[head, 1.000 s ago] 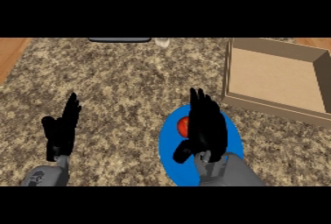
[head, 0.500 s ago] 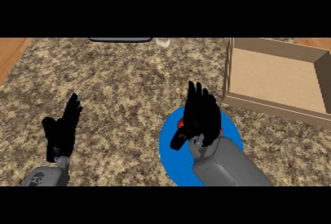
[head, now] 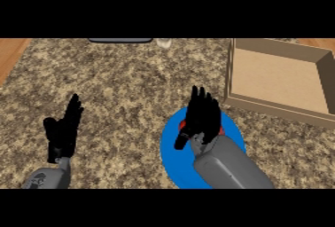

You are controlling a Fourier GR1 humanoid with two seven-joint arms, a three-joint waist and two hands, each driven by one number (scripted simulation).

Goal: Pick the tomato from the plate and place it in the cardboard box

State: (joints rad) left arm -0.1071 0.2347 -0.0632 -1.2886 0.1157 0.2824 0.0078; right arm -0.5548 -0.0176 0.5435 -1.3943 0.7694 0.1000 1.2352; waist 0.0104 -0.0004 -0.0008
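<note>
Tomato [head: 186,123] sits on the blue plate [head: 171,153], and only slivers of red show at the edges of the right robot hand [head: 202,119], which lies directly over it with fingers stretched straight and pointing away from the robot, not curled round anything. Whether the palm touches the fruit cannot be told. The plate lies on the speckled desk [head: 131,80], and the cardboard box [head: 278,77] stands just beyond the plate and to its right, open at the top. The left robot hand [head: 62,128] rests open, fingers up, well to the left of the plate.

A tomato is likely light, round and smooth-skinned, so it may roll or slip out sideways, and its soft flesh would bruise if squeezed. The best hold is probably across its widest part, thumb opposing fingers, wrapping from above.
</note>
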